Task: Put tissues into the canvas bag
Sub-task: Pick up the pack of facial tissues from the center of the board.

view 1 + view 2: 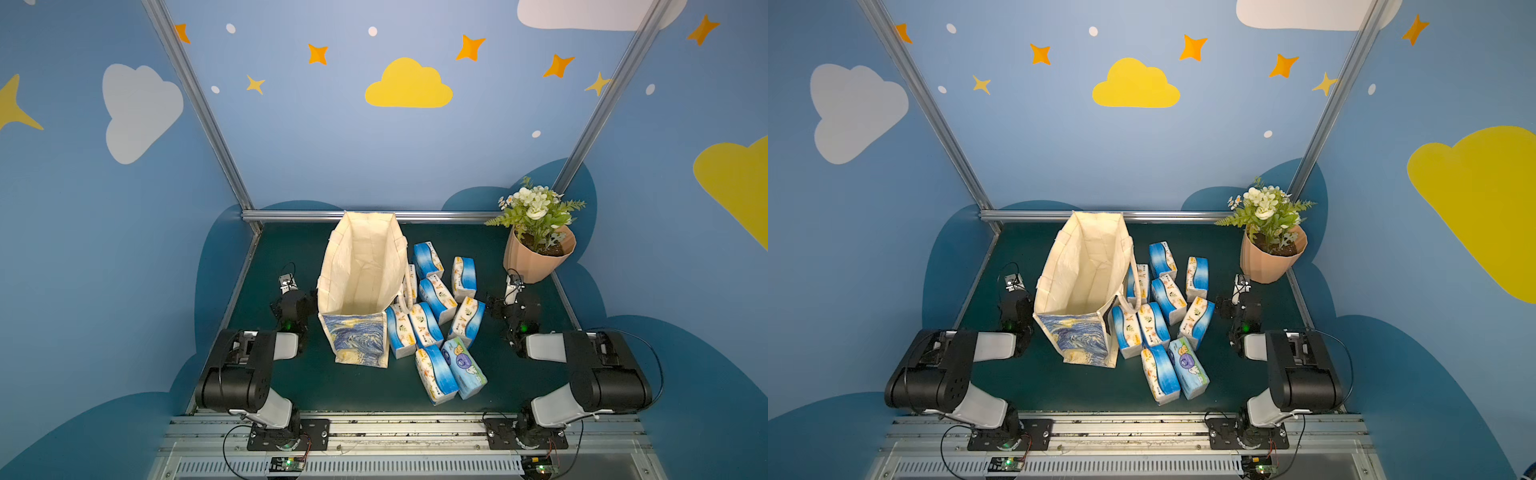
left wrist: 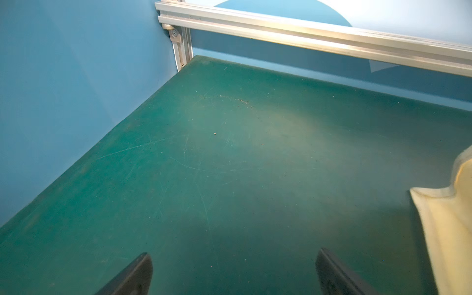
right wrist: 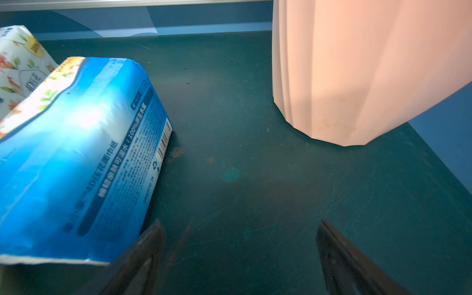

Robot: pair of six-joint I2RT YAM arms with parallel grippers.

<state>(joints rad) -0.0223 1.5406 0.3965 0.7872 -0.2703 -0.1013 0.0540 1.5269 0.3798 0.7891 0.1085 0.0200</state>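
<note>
Left fingers (image 2: 135,275) and right fingers (image 3: 339,260) wide apart, empty, canvas bag (image 1: 1084,266) half-hiding one tissue pack (image 1: 1143,280).

Tissues (image 1: 436,295) just right of canvas bag (image 1: 361,266), flowerpot (image 1: 532,264) far-right behind

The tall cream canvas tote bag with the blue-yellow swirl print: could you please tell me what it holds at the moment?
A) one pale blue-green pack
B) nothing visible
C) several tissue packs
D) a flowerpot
B: in both top views the tall cream canvas tote bag stands open showing only bare lining, and the white-and-blue tissue packs lie beside it.
</note>
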